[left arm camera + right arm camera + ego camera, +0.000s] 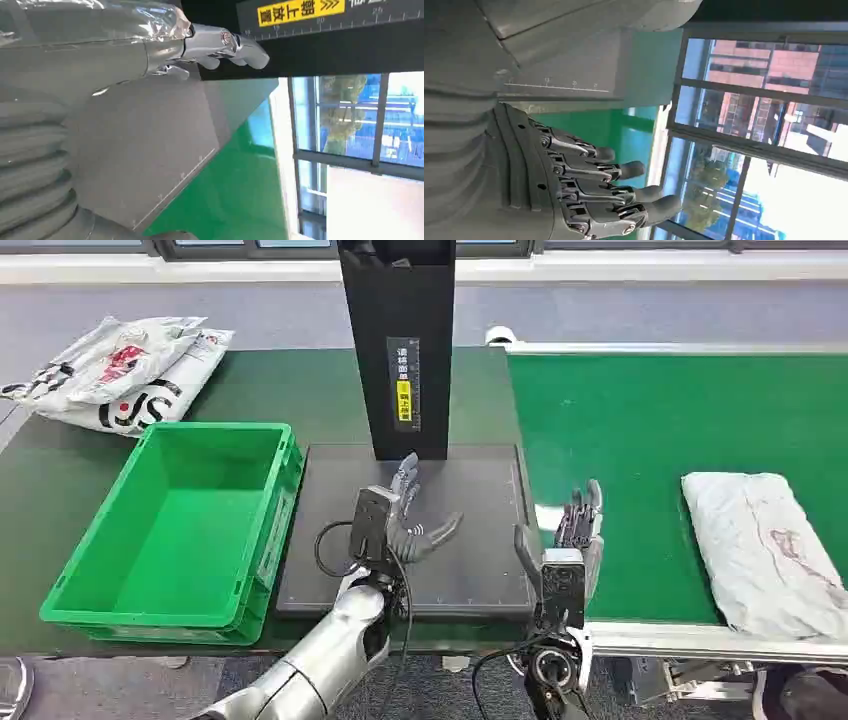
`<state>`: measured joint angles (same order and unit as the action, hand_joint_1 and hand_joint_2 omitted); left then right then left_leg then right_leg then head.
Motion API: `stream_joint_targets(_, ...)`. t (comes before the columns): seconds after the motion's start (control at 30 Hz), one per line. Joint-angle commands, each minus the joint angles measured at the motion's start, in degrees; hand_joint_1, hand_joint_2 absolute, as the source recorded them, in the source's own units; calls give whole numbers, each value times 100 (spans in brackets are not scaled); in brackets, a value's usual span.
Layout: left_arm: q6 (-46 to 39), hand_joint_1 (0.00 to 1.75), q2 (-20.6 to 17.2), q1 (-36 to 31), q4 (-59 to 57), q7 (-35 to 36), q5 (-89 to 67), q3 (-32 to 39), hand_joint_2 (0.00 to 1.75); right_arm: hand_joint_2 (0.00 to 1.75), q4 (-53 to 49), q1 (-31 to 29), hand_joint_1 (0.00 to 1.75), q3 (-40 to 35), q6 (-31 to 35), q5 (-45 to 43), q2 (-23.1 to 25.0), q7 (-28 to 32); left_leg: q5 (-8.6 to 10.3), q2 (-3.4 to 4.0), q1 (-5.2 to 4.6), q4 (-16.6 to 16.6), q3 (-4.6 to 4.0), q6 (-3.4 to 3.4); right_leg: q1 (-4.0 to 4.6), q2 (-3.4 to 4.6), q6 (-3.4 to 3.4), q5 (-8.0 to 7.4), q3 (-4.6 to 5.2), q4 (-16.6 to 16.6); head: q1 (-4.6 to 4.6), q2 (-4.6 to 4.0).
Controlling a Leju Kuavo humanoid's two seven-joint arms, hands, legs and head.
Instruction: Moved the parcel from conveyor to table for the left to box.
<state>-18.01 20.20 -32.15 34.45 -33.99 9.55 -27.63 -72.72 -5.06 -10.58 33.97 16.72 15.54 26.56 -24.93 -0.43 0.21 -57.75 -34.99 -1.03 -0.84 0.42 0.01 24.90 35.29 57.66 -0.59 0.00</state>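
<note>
One parcel (765,550) on green conveyor (640,440) — windows (774,125) beyond dark platform (470,530).

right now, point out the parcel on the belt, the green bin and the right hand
parcel (762,550), head view, middle of its white wrapping
green bin (283,478), head view, right rim
right hand (578,530), head view, back of the hand

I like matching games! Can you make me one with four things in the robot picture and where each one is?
Things:
1. White parcel
2. Green crate
3. Left hand
4. Printed bags

Places:
A. Over the dark scale plate
B. On the green conveyor belt, to the right
C. Far left corner of the table
D. On the table, left of the scale plate

Pairs: 1-B, 2-D, 3-A, 4-C
</note>
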Motion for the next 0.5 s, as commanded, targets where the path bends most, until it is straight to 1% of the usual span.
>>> stream_joint_targets(0.03,-5,0,-20,-230,-334,52,93,-644,175,175,278,-124,0,242,-36,-83,-124,59,-5,-7,5,12,28,4,7,-15,-1,5,-36,-20,0,-2)
stream_joint_targets(0.07,-5,0,-20,-230,-334,52,93,-644,175,175,278,-124,0,242,-36,-83,-124,59,-3,-7,3,7,16,3,5,-13,-1,4,-22,-12,0,-2)
stream_joint_targets(0.13,-5,0,-20,-230,-334,52,93,-644,175,175,278,-124,0,242,-36,-83,-124,59,-4,-8,6,11,25,4,8,-16,-1,5,-33,-19,0,0)
stream_joint_targets(0.17,-5,0,-20,-230,-334,52,93,-644,175,175,278,-124,0,242,-36,-83,-124,59,-2,-4,2,5,13,2,3,-10,0,3,-17,-9,0,-2)
stream_joint_targets(0.2,-5,0,-20,-230,-334,52,93,-644,175,175,278,-124,0,242,-36,-83,-124,59,-2,-7,3,7,16,2,4,-13,0,3,-22,-13,0,0)
stream_joint_targets(0.23,8,0,-20,-256,-387,60,105,-648,175,175,324,-142,0,273,-38,-95,-112,65,-3,-8,6,10,24,4,8,-17,-1,4,-33,-19,0,0)
stream_joint_targets(0.27,13,0,-20,-279,-439,67,131,-636,175,175,373,-167,0,309,-47,-104,-107,75,-2,-5,3,4,11,2,4,-10,0,3,-15,-8,0,-2)
stream_joint_targets(0.3,33,0,-20,-304,-500,73,159,-595,175,175,440,-204,0,337,-57,-115,-102,86,-3,-7,5,8,21,3,7,-14,0,4,-28,-15,0,0)
stream_joint_targets(0.37,53,0,-20,-344,-597,50,161,-524,175,175,565,-274,0,374,-74,-124,-84,106,-1,-4,2,3,9,2,3,-9,0,2,-13,-7,0,0)
stream_joint_targets(0.43,134,0,-39,-382,-779,74,-46,-449,175,175,744,-355,0,418,-86,-121,-18,172,-2,-3,5,11,25,3,7,-12,-1,2,-31,-19,0,0)
stream_joint_targets(0.5,181,0,-119,-310,-837,52,-282,-431,175,175,843,-341,0,400,-83,-103,26,237,-2,5,2,7,16,1,4,0,-1,0,-17,-10,0,0)
